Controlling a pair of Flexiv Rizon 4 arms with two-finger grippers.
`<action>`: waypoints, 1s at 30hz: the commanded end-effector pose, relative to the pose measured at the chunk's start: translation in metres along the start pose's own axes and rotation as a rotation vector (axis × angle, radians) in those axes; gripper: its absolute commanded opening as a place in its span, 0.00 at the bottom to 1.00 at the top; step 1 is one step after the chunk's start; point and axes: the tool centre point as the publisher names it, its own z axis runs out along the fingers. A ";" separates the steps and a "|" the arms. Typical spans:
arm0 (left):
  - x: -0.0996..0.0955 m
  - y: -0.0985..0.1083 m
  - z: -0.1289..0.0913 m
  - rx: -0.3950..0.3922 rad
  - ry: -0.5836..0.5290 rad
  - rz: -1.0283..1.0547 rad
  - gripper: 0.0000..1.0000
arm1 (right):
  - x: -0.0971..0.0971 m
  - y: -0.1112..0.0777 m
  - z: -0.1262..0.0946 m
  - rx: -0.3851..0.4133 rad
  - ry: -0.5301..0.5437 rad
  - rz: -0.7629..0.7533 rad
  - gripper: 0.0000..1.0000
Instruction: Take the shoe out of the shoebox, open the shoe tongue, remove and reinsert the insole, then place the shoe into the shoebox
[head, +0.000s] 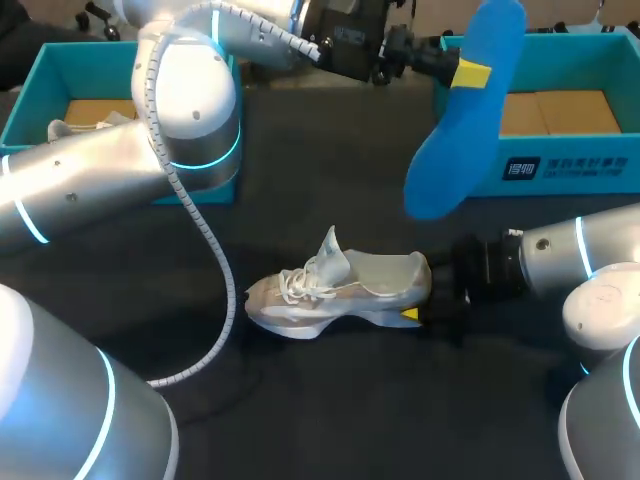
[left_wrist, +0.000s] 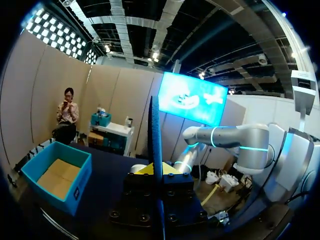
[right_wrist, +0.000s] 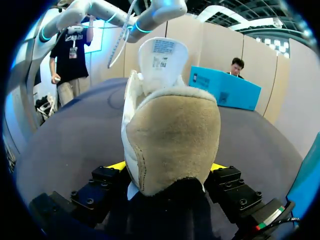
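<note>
You have open bench (head: 330, 190) between the shoe (head: 335, 290) and the two boxes, and more in front of the shoe; the left arm's cable (head: 215, 300) loops down just beside the toe; the right gripper (head: 420, 305) closes off the heel side; the insole (head: 462, 120) hangs from the left gripper (head: 468, 73) across the right shoebox's (head: 570, 170) near corner; the left arm's elbow stands before the left shoebox (head: 28, 105).

Robot manipulation station, lab or demonstration bay: grey left arm (head: 190, 100) and right arm (head: 560, 258) with lit blue rings flank a dark cloth-covered counter (head: 330, 410) bearing open teal left shoebox (head: 40, 85) and right shoebox (head: 600, 178)
</note>
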 end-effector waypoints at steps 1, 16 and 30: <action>0.001 0.002 0.000 0.004 -0.002 0.000 0.00 | 0.001 0.000 0.005 0.008 -0.001 0.001 0.00; 0.001 0.002 0.000 0.004 -0.002 0.000 0.00 | 0.001 0.000 0.005 0.008 -0.001 0.001 0.00; 0.019 -0.016 -0.003 0.065 -0.076 -0.220 0.00 | 0.001 0.000 0.005 0.008 -0.001 0.001 0.00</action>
